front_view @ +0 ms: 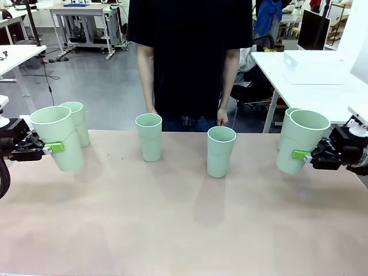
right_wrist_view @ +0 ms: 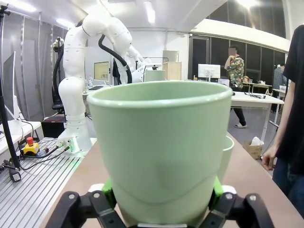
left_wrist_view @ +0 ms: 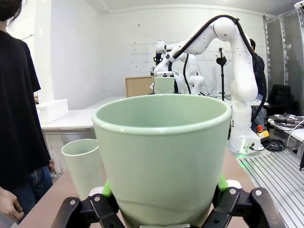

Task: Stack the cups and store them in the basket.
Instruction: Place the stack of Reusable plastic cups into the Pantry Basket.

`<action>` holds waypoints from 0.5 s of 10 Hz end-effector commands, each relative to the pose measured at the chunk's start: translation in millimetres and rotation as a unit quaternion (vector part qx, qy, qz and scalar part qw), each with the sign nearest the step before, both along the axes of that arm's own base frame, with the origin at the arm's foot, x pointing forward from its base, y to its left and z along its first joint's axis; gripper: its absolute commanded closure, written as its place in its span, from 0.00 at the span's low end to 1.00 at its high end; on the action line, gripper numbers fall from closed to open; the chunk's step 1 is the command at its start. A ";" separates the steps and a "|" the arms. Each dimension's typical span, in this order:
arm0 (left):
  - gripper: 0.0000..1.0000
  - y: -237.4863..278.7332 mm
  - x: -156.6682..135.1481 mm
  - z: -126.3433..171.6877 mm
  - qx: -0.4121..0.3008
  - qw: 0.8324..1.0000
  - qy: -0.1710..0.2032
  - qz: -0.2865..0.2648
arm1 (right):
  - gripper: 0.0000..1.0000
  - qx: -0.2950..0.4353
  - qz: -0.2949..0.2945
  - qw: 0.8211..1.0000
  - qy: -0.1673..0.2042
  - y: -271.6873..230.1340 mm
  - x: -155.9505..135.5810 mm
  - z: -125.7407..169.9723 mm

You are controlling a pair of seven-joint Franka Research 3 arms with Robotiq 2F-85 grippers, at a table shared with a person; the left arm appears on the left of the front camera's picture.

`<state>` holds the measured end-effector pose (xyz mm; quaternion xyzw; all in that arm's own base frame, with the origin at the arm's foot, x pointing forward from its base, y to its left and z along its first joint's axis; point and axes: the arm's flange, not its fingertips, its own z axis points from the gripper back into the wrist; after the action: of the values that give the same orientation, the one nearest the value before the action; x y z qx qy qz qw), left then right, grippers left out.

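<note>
Two pale green cups stand upright mid-table, one (front_view: 149,137) left of centre and one (front_view: 221,151) right of centre. My left gripper (front_view: 60,148) is shut on a third cup (front_view: 56,135) at the table's left edge, seen close up as cup (left_wrist_view: 161,147) between the green pads (left_wrist_view: 107,189). Another cup (front_view: 79,121) stands just behind it. At the right edge my right gripper (front_view: 297,153) is shut on a cup (front_view: 303,138), shown large as cup (right_wrist_view: 159,142), with one more cup (front_view: 287,123) behind. The basket is out of view.
A person in a black shirt (front_view: 190,52) stands at the far edge, hands hanging just behind the two middle cups. A white side table (front_view: 310,80) with a flat white box is beyond the right corner. The near half of the tan tabletop (front_view: 184,230) is bare.
</note>
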<state>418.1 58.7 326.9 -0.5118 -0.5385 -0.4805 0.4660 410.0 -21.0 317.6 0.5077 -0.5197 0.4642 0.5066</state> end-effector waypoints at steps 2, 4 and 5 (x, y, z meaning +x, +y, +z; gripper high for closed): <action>0.13 0.2 -0.4 2.6 0.002 1.000 -0.003 -0.001 | 0.15 -0.001 -0.002 1.000 -0.008 -0.5 0.2 1.2; 0.13 0.2 -0.4 2.6 0.002 1.000 -0.003 -0.001 | 0.15 -0.001 -0.002 1.000 -0.008 -0.5 0.2 1.2; 0.13 0.2 -0.4 2.6 0.002 1.000 -0.003 -0.001 | 0.15 -0.001 -0.002 1.000 -0.008 -0.5 0.2 1.2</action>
<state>418.1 58.7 326.9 -0.5118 -0.5385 -0.4805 0.4660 410.0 -21.0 317.6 0.5077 -0.5198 0.4642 0.5065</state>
